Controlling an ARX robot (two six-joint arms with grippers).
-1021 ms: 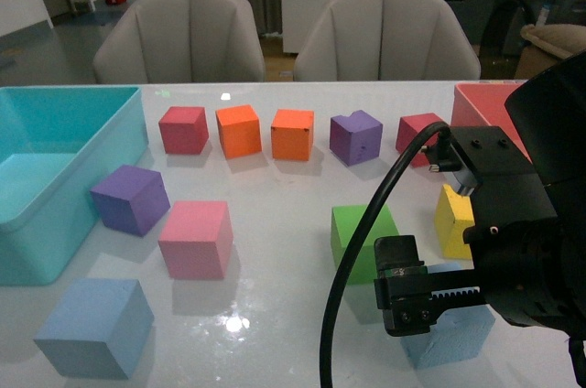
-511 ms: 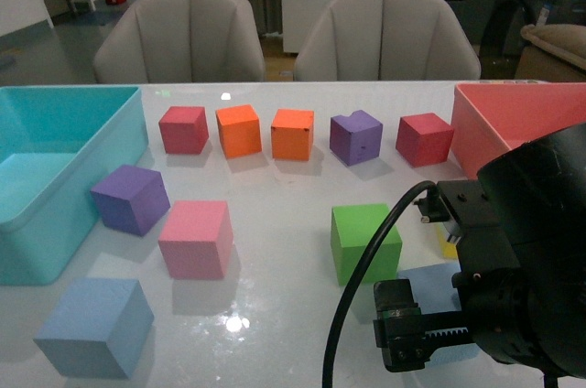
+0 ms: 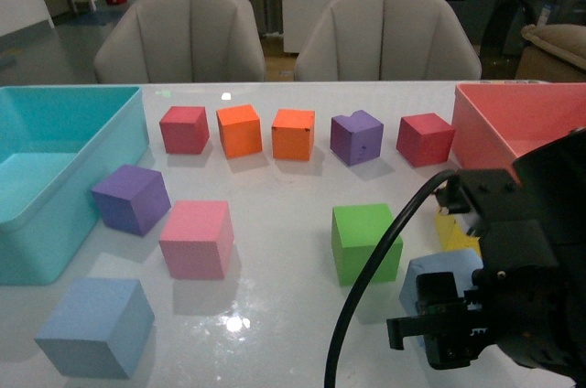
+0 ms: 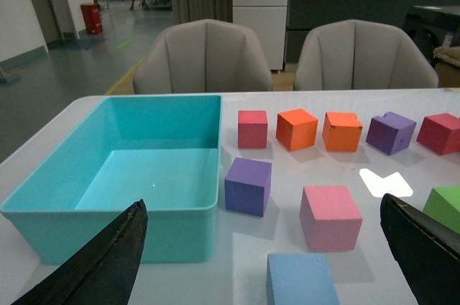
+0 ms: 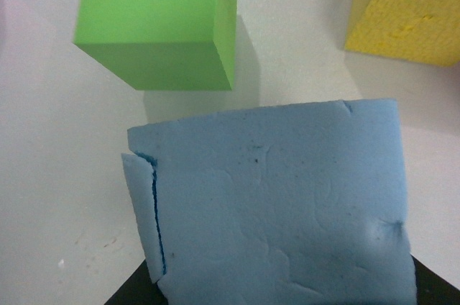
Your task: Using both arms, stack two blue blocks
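Right blue block (image 3: 438,276): lay at near right of worktop (image 3: 284,214), just beside green block (image 3: 366,242) and yellow block (image 3: 455,234), half hidden behind right arm (image 3: 526,287) in front view. Filled most of right wrist view, with only dark corners of right fingers (image 5: 126,296) at either flank; could not tell whether clamped on foam or merely straddling it. Left blue block (image 3: 94,326): sat flat at near left, well apart from its twin, near pink block (image 3: 195,239) and bin (image 3: 55,214). Lay straight ahead of left fingers (image 4: 115,269), in line with gap between them. Stood wide apart, those fingers, holding nothing. Being a cube, offered no long axis to favour. Judged each arm nearer its own block, so stacking hinged on carrying one across that near-edge gap.
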